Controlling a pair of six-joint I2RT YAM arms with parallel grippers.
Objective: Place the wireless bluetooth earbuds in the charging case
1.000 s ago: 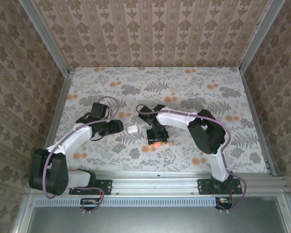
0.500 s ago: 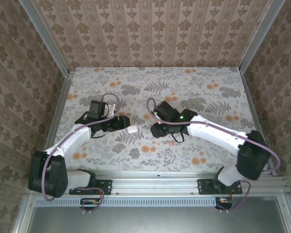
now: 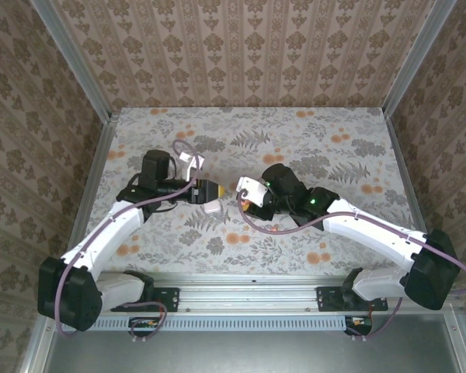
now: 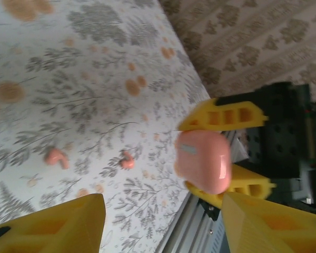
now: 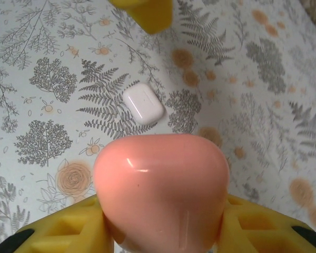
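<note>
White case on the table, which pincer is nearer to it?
Left. The left pincer hovers open just beyond the white case; the right pincer, shut on the pink case, sits farther off to its right.

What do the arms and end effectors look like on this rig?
The left arm and right arm have white shells between black joints, each trailed by a purple cable. The left end effector and right end effector have yellow fingers with hollow cells. A green light glows on the right arm.

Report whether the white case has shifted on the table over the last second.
No. In the top view the white case lies on the same patch of fern print on the table as before, no nearer the front rail.
</note>
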